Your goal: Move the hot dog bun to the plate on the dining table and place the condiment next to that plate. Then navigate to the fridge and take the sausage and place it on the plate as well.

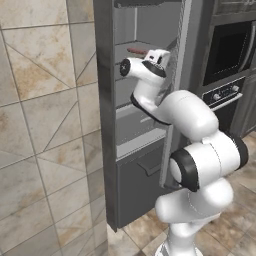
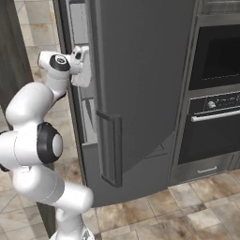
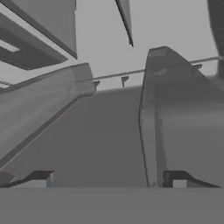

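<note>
nearest you, the white arm (image 1: 200,165) rises from the base over the tiled floor (image 1: 40,125) and bends up and forward into the open fridge (image 1: 107,100). in the right base view the same arm (image 2: 33,145) climbs at the left, with the swung-out fridge door (image 2: 140,79) standing just beside it and hiding the inside from that side.

follow the arm up and you reach the hand, pushed in at the level of an upper shelf. the gripper (image 1: 161,55) sits at the fridge opening, close to the door's inner edge; in the right base view you see the gripper (image 2: 80,63) tucked against the door's edge strip. from the hand view the two dark fingertips (image 3: 41,179) stand far apart at the bottom, so the gripper is spread wide with nothing between its fingers, and ahead you see grey inner walls and shelf edges of the fridge (image 3: 109,131).

just beyond the hand, the sausage (image 1: 136,51) lies flat on a pale grey shelf inside the fridge, a thin reddish-brown stick just left of the gripper in the left base view. you cannot tell whether they touch.

farther right, past the fridge, the black wall oven (image 2: 218,93) stands with its knobs and handle.
</note>
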Controlling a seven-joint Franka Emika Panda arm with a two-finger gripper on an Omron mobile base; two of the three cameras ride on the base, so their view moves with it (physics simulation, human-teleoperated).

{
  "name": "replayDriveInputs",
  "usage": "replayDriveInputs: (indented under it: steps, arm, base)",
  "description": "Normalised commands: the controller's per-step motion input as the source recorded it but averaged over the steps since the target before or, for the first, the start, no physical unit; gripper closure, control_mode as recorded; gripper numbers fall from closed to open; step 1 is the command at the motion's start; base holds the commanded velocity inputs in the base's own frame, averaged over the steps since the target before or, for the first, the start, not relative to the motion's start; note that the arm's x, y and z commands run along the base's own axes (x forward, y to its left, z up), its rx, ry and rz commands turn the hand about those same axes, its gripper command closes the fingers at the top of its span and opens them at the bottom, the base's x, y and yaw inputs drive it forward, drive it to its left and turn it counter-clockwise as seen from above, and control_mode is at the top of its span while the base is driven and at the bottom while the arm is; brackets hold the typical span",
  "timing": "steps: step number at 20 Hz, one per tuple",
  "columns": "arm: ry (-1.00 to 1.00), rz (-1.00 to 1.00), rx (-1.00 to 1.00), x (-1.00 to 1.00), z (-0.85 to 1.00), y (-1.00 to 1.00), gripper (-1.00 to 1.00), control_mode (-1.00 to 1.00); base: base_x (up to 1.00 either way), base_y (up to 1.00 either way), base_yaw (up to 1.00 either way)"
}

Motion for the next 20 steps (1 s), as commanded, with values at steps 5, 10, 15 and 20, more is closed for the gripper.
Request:
replayDriveInputs:
  steps: [5, 10, 15, 20]
  arm:
    - [-0.25, -0.17, 0.05, -0.43, 0.09, -0.78, -1.0, -1.0]
    - [-0.16, -0.16, 0.13, -0.35, 0.1, -0.99, -1.0, -1.0]
    - [-0.04, -0.11, 0.19, -0.22, 0.18, -1.0, -1.0, -1.0]
    - [0.0, -0.06, 0.21, -0.02, 0.18, -1.0, -1.0, -1.0]
  base:
    - [0.0, 0.0, 0.0]
    - [0.0, 0.0, 0.0]
    - [0.0, 0.0, 0.0]
    - [0.0, 0.0, 0.0]
